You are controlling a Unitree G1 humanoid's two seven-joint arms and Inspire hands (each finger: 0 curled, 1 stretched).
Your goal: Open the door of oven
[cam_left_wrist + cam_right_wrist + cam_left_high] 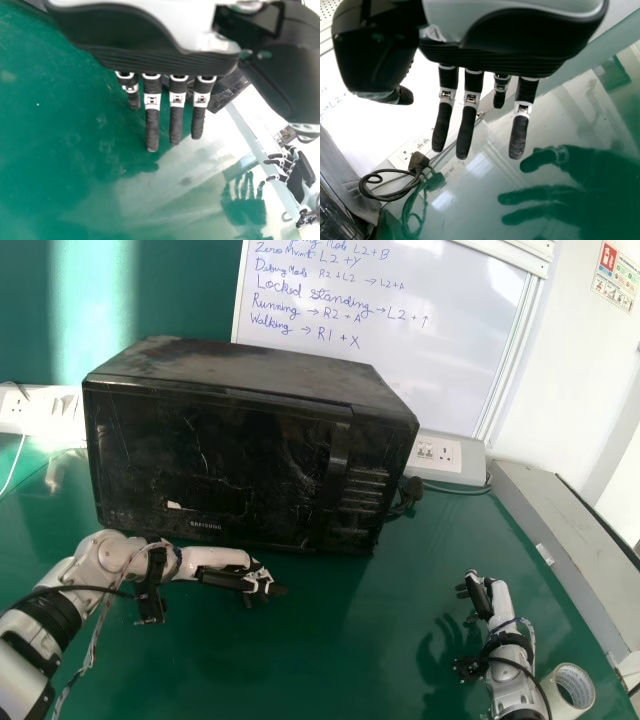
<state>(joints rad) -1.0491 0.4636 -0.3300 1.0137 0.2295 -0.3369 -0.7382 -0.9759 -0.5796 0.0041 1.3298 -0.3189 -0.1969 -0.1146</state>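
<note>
Black microwave oven (210, 455), door closed, on green desk (340, 660), 10 o'clock in head view. Left hand (228, 581) at 7 o'clock, near oven front: fingers extended, grasp empty. Right hand (481, 594) at 4 o'clock: open, fingers near straight, holding nothing.

A whiteboard (400, 370) with blue handwriting is standing behind a glossy green table (330, 660). Pale light is brightening a strip of the green wall (180, 285), while a printed sign (617, 277) is hanging on the white wall (585, 360) at the right.
</note>
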